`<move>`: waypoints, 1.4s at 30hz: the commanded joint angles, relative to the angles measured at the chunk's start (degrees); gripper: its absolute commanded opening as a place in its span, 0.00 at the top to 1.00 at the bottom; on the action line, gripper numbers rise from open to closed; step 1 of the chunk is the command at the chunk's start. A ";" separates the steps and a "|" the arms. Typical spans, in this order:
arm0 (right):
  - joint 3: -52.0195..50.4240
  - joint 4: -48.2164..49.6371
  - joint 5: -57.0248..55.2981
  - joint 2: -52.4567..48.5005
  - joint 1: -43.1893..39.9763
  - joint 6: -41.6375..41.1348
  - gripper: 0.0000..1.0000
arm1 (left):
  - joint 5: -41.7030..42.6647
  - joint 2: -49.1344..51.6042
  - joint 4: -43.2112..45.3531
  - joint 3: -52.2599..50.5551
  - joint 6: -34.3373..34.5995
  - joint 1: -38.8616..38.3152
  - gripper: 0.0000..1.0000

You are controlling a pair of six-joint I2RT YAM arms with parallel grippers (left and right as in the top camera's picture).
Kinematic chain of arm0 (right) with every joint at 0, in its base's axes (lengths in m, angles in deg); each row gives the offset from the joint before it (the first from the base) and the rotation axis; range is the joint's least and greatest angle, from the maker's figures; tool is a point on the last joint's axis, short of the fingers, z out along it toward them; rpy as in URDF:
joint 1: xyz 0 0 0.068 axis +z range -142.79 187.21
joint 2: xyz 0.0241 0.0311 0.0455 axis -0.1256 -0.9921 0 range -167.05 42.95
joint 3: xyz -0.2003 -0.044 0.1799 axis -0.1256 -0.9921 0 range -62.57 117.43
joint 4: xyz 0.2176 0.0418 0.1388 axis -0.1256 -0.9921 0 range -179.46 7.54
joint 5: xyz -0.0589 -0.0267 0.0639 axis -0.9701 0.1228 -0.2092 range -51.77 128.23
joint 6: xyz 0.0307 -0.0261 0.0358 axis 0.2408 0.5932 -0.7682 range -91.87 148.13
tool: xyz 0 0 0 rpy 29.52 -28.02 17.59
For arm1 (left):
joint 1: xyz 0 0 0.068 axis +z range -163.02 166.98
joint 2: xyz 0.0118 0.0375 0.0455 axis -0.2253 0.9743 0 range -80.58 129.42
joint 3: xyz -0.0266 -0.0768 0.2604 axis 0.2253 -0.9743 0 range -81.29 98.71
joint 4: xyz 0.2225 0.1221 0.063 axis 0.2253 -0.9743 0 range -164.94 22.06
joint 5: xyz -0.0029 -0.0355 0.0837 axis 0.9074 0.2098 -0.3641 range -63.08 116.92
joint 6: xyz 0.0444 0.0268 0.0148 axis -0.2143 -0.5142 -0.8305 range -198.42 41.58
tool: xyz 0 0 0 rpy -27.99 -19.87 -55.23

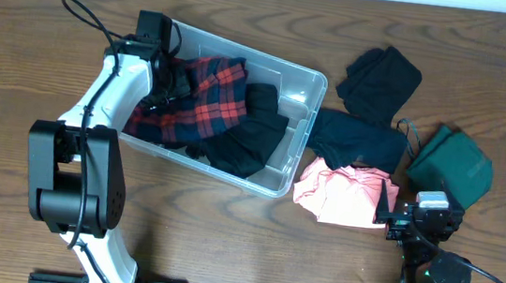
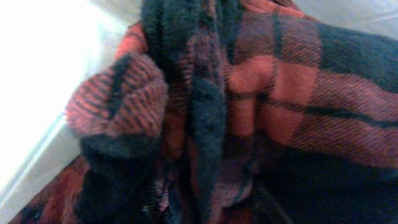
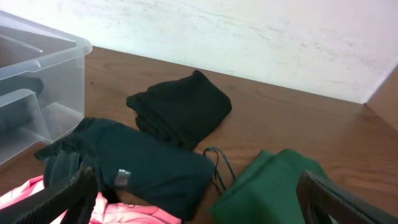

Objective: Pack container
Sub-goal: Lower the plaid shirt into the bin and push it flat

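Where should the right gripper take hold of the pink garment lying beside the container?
Pinch the raised folds at the right edge of the pink garment, coming down from above. It lies crumpled and low on the table, and that edge is nearest the open right gripper, clear of the container.

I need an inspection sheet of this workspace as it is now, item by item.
Surface: wooden table.
Job's things: clear container holds a red-black plaid garment and a black garment.
Clutter: folded black garment, dark teal garment, pink garment, green garment, all on the table right of the container.
Grippers: left gripper inside the container on the plaid garment, jaws hidden; right gripper open, near the pink garment.
Cables: black cable loops near the left gripper.
Surroundings: white wall.
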 commanded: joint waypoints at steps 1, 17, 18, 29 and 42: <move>-0.22 0.09 -0.42 0.31 -0.20 0.85 0.01 | -1.53 -1.14 -1.44 5.01 1.14 -0.04 0.43; -0.22 0.09 -0.42 0.31 -0.20 0.85 0.01 | 9.20 -9.22 -13.25 10.16 -12.02 -6.97 0.27; -0.22 0.09 -0.42 0.31 -0.20 0.85 0.01 | 9.20 -7.87 -13.16 9.09 -12.79 -7.69 0.25; -0.22 0.09 -0.39 0.31 -0.20 0.85 0.01 | 8.79 10.43 -12.09 6.71 -9.20 -8.13 0.39; -0.22 0.09 -0.39 0.31 -0.20 0.85 0.01 | -9.90 -10.67 -14.84 17.81 -2.23 -4.11 0.28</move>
